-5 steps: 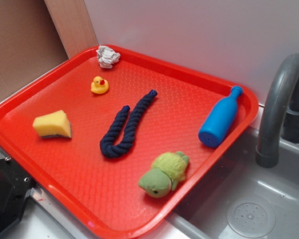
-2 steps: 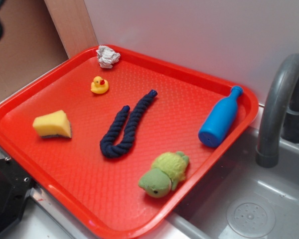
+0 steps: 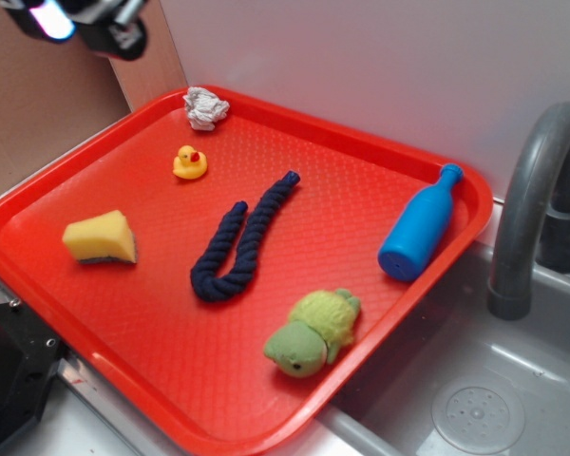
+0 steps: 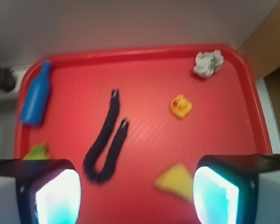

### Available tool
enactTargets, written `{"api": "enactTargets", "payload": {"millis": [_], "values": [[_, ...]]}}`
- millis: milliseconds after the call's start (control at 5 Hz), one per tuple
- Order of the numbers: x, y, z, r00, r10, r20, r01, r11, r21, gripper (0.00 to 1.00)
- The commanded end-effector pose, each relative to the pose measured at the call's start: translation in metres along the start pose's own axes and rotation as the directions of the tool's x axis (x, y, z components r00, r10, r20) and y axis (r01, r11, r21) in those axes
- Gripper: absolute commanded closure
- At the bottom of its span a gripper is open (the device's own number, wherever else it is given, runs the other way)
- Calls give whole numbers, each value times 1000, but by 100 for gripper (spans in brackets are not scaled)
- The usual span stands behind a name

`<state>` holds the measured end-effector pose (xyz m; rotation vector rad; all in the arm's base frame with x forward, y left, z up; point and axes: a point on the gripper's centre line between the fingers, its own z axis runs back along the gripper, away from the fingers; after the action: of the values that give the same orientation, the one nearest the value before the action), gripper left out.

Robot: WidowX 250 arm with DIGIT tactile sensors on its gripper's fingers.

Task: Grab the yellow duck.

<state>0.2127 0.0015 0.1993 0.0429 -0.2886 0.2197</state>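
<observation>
Approach step: claw (image 4: 136, 196) hangs high over the tray (image 3: 380, 157), jaws apart, empty. Duck (image 3: 189, 163) sits near the back-left corner, beside the crumpled wad (image 3: 205, 107). Next: centre over it, descend.

We take the rope (image 3: 239, 242) at mid-tray (image 3: 380, 142) as our landmark. The duck (image 3: 189, 163) lies behind and left of it, the rag (image 3: 205, 107) farther behind in the corner. The sponge (image 3: 100, 237) lies left, the bottle (image 3: 420, 224) right, the turtle (image 3: 312, 334) before it, rightward.
</observation>
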Motion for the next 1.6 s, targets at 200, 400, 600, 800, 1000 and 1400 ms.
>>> {"api": "enactTargets", "payload": {"millis": [200,400,600,800,1000,1400], "values": [[31,54,-103,1000,7,17,-10,982,188,0],[35,62,-133,999,11,-34,-3,976,218,0],[36,62,-149,999,22,-31,-15,976,218,0],[37,58,-159,999,28,-22,-23,980,198,0],[35,58,-167,999,11,-33,-5,984,177,100],[32,55,-162,1000,8,-30,-3,988,155,100]]}}
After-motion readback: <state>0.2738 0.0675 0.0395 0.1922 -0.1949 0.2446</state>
